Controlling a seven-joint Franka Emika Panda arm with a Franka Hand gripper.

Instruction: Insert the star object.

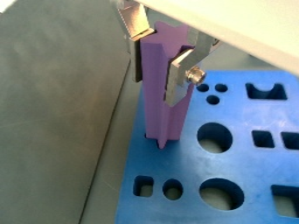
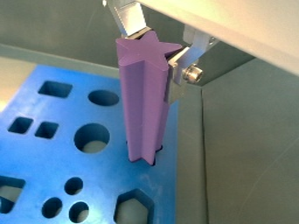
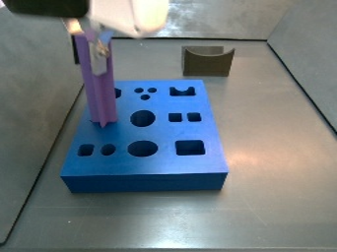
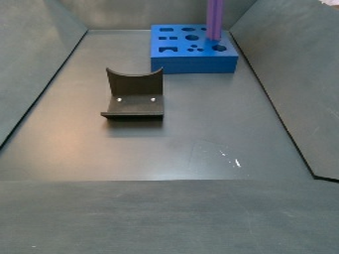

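Note:
The star object (image 1: 162, 92) is a long purple peg with a star-shaped end, held upright. It also shows in the wrist view (image 2: 142, 101) and in both side views (image 3: 97, 87) (image 4: 215, 20). My gripper (image 1: 162, 54) is shut on its upper part, with silver fingers (image 2: 132, 19) on either side. The peg's lower tip stands at a hole near the edge of the blue block (image 3: 152, 138), which has several shaped holes. Whether the tip is inside the hole is hard to tell. The blue block shows in the other views too (image 1: 233, 166) (image 2: 65, 149) (image 4: 185, 50).
A small dark grey notched block (image 3: 207, 60) lies on the grey floor beyond the blue block; it also shows in a side view (image 4: 133, 94). Grey walls (image 3: 303, 89) ring the floor.

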